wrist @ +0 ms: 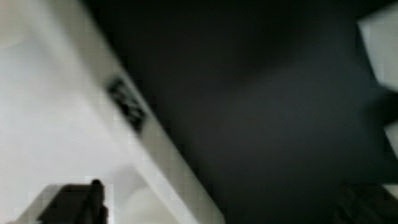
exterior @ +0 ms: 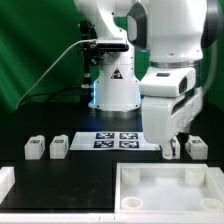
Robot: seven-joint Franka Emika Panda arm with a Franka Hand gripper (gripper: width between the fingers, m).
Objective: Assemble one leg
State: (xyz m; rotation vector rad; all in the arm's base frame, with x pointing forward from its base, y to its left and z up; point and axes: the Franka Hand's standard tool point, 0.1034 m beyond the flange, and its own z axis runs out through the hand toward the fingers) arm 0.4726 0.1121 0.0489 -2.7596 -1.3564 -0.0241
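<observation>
- Little looks done. The tray (exterior: 160,165) at the worktop's near edge carries no leg, and the legs in view lie loose on the worktop.
- The gripper (exterior: 170,148) hangs low, fingers apparently spread, with nothing held.
- The closest leg (exterior: 197,147) stands just beside it, toward the edge at the exterior view's right.
- Another leg (exterior: 59,146) lies well apart, toward the opposite edge.
</observation>
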